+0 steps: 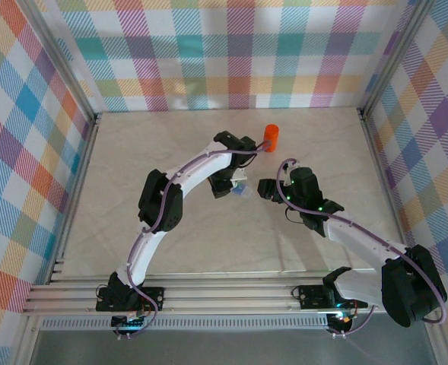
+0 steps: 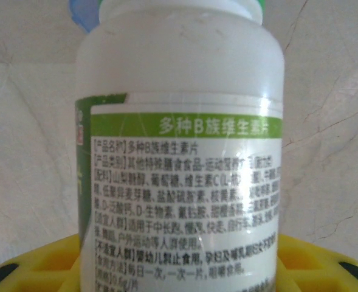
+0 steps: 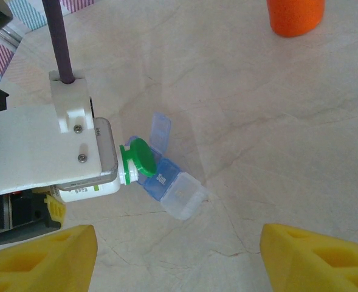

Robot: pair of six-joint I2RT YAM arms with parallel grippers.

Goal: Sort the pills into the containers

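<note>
**Left end effector.** The left gripper (image 2: 179, 267) is closed on the white bottle (image 3: 96, 190), with the yellow fingers (image 2: 39, 267) bearing on either side of the bottle body. The bottle is held on its side. Its green flip cap (image 3: 143, 157) hangs open at the neck, and the neck points toward the pill organizer (image 3: 166, 182). In the right wrist view the cap overlaps the organizer's blue section; whether the two touch cannot be determined.

**Right end effector.** The right gripper (image 3: 179, 255) has its jaws spread wide and holds nothing. It hovers above the table (image 3: 276, 121), just beside the organizer. The organizer lies ahead of the gap between the two fingers.

**Surroundings.**
- The organizer lies flat on the table near its centre. One blue flap (image 3: 160, 131) stands raised, and a clear section (image 3: 182, 196) lies at the end nearest the right gripper.
- An orange cup (image 1: 270, 136) stands upright beyond both grippers, well apart from the organizer.
- The left wrist and the bottle cover the organizer's left side. The right side is unobstructed.

**Count.**
- One bottle.
- One organizer.
- One orange cup.
- The bottle's contents cannot be determined through its opaque wall.
</note>
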